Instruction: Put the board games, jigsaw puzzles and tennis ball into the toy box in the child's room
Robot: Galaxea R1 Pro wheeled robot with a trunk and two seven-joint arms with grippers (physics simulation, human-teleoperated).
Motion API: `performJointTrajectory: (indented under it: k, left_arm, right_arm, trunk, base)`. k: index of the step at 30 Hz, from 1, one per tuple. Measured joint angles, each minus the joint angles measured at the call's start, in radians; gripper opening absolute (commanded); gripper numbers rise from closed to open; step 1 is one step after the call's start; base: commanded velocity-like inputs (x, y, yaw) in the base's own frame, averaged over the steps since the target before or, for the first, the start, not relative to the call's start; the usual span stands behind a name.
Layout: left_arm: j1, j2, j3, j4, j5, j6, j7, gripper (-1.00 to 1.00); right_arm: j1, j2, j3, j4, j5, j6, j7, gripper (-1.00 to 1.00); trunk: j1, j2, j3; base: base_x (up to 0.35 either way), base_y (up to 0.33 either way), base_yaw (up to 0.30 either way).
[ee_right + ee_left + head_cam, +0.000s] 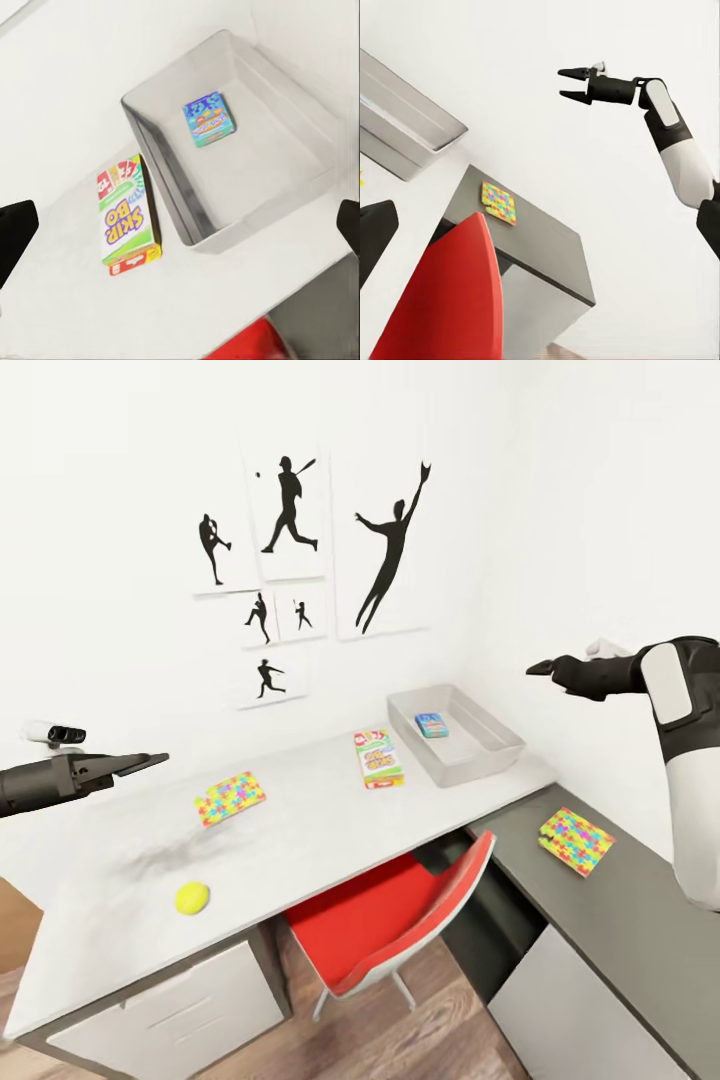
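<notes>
Both arms raised and unloaded; one blue board game (208, 118) lies in the toy box (490, 745).

Right gripper (571, 82) hangs above the box, jaws spread and empty; left gripper (140, 762) is also open and empty. The green-white board game (378, 758) lies just beside the box wall: a wide grasp may strike the wall. The tennis ball (192, 897) near the table (100, 920) front edge may roll off if nudged.

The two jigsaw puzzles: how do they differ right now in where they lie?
One jigsaw puzzle lies on the pale table top, near the tennis ball; the other jigsaw puzzle lies on the dark grey cabinet, beyond the red chair. The first is nearer the left claw. Both lie flat, outside the toy box.
</notes>
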Motion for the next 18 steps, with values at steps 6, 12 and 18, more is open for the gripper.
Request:
performJointTrajectory:
  k: [6, 12, 18]
  left_arm:
    - [0.001, 0.000, -0.001, 0.000, 0.000, 0.000, 0.000, 1.00]
    - [0.001, 0.000, -0.001, 0.000, 0.000, 0.000, 0.000, 1.00]
    - [0.001, 0.000, -0.001, 0.000, 0.000, 0.000, 0.000, 1.00]
  right_arm:
    - [0.002, 0.000, -0.001, 0.001, 0.001, 0.000, 0.000, 1.00]
    - [0.002, 0.000, 0.000, 0.002, 0.001, 0.000, 0.000, 1.00]
    - [0.002, 0.000, -0.001, 0.004, 0.001, 0.000, 0.000, 1.00]
  trunk:
    - [0.000, 0.000, 0.006]
    - [0.000, 0.000, 0.012]
    - [0.000, 0.000, 0.018]
  base:
    - [-0.307, 0.056, -0.243]
    - [-0.231, 0.117, -0.244]
    - [-0.117, 0.051, -0.244]
